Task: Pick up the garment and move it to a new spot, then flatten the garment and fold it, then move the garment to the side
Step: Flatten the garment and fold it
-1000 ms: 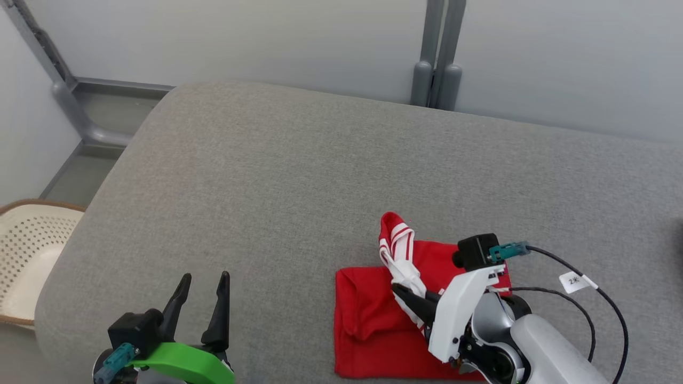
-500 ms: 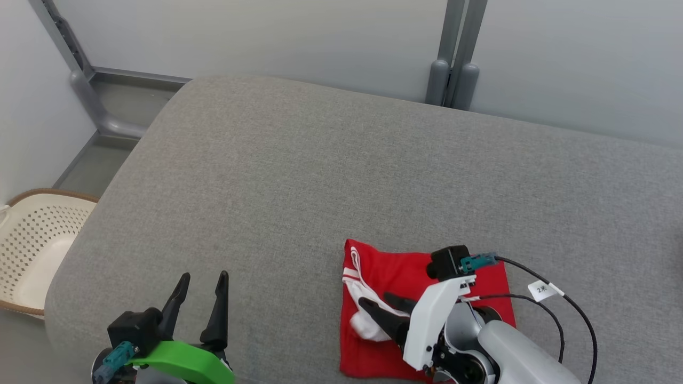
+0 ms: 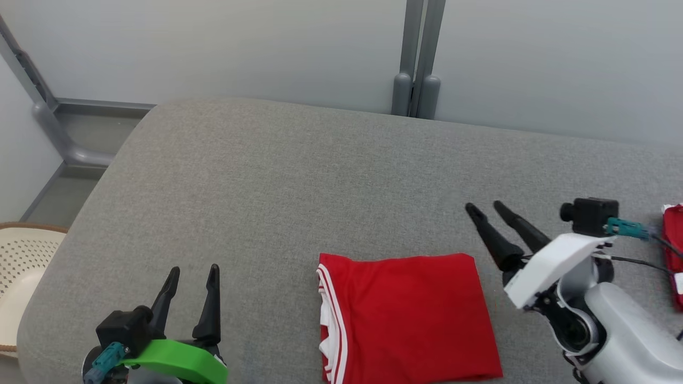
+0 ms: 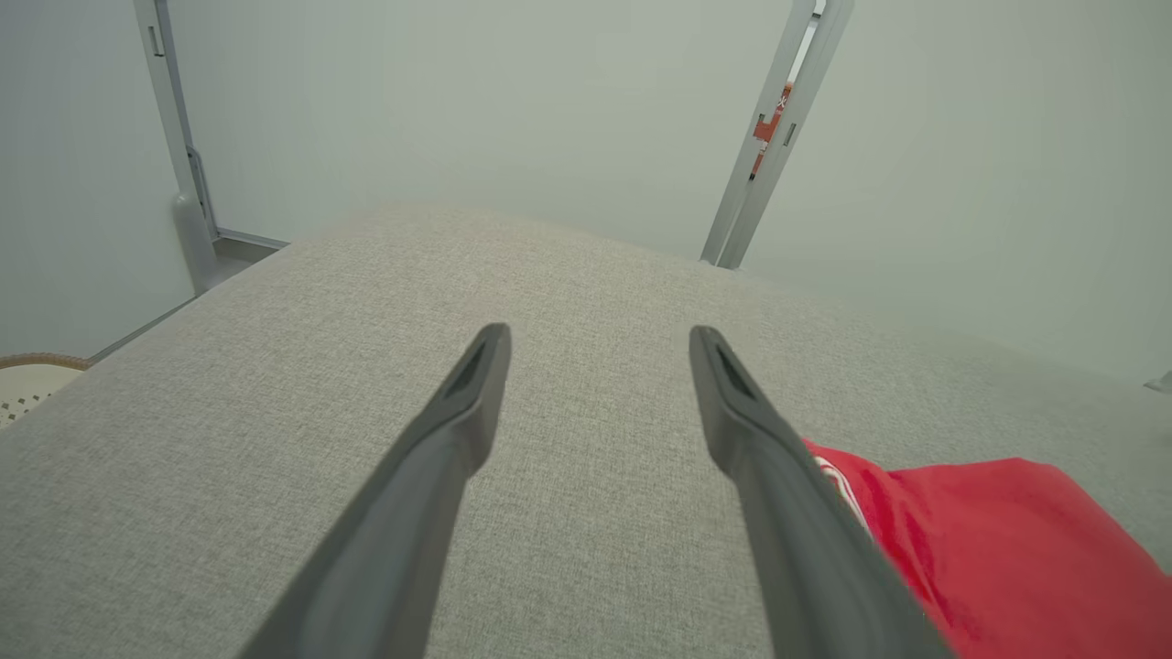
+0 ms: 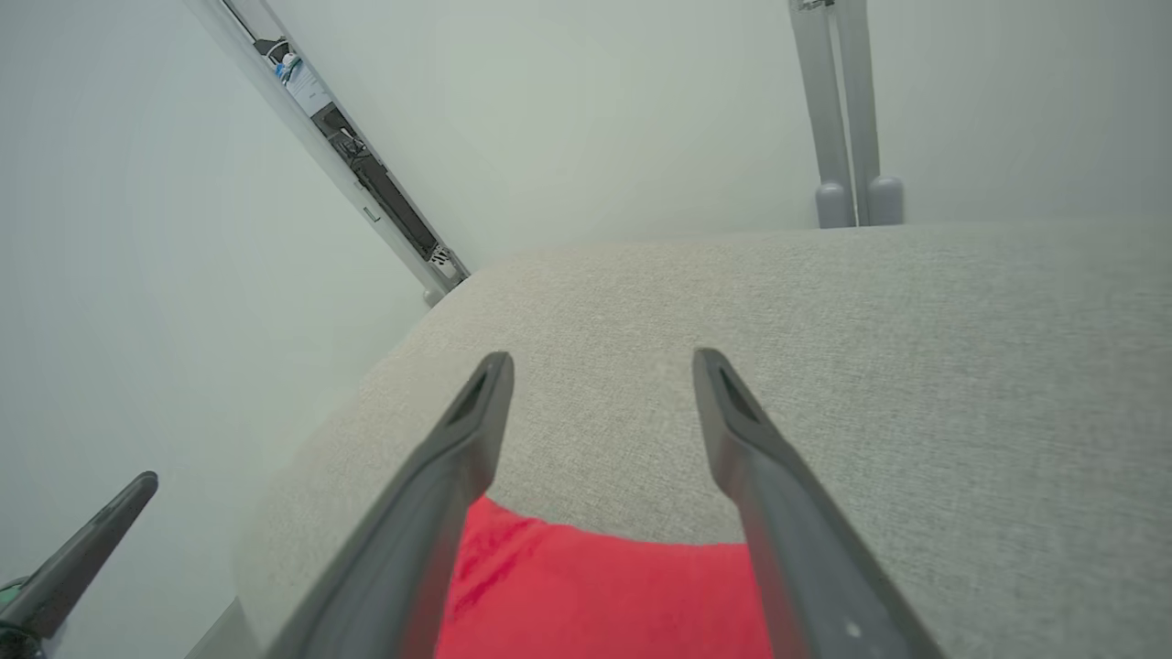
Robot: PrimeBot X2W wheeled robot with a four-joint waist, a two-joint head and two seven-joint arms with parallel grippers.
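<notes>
the folded jersey [image 3: 405,314] lies on the grey cushion [image 3: 267,176] near its front edge, between left gripper [image 3: 193,272] and right gripper [image 3: 484,206], both open and empty. likely risk: pinching only the top layer while shifting it sideways would drag the fold apart and spill the white sleeve [image 3: 323,341]. count: one jersey, one other red cloth [image 3: 673,250] at far right, one basket [image 3: 21,266], two grippers.

A grey padded bench [image 3: 299,176] carries the folded red garment [image 3: 411,314]; well right of the garment lies another red cloth [image 3: 673,240].
</notes>
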